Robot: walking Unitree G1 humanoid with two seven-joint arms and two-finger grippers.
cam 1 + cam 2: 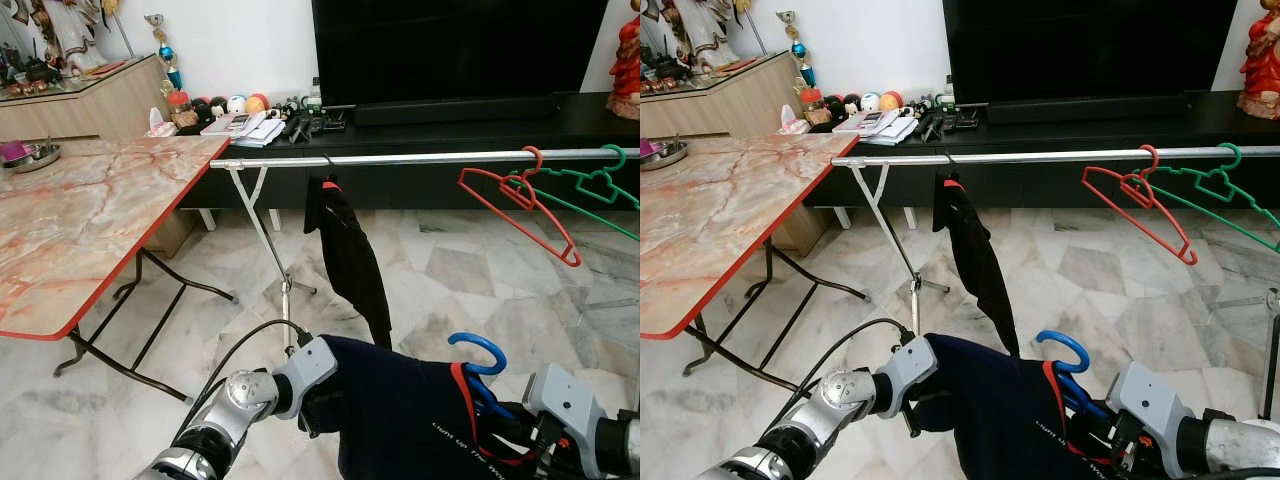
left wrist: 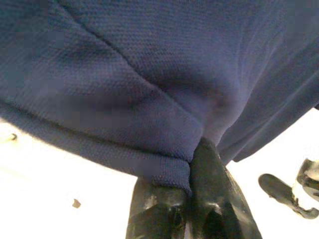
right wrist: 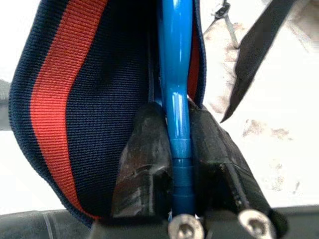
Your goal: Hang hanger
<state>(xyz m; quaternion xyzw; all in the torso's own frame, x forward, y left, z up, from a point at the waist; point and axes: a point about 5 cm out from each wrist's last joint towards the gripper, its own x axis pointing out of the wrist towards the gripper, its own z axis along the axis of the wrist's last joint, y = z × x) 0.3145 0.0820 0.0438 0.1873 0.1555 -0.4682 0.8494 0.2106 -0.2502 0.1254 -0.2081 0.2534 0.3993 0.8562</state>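
Right gripper (image 3: 174, 149): fingers clamping the blue hanger (image 3: 174, 74) at its neck, low before the robot. Left gripper (image 2: 192, 199): fingers pinching a fold of the navy shirt (image 1: 390, 410) draping on that hanger. Beyond: metal rail (image 1: 420, 157) carrying a black garment (image 1: 345, 250), red hanger (image 1: 520, 205) and green hanger (image 1: 590, 185).

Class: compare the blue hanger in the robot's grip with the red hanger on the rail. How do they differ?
The blue hanger carries a navy garment; the red hanger is bare. The blue one is clamped in the right gripper, off the metal rail; the red one hangs there, tilted. Both have curved hooks.
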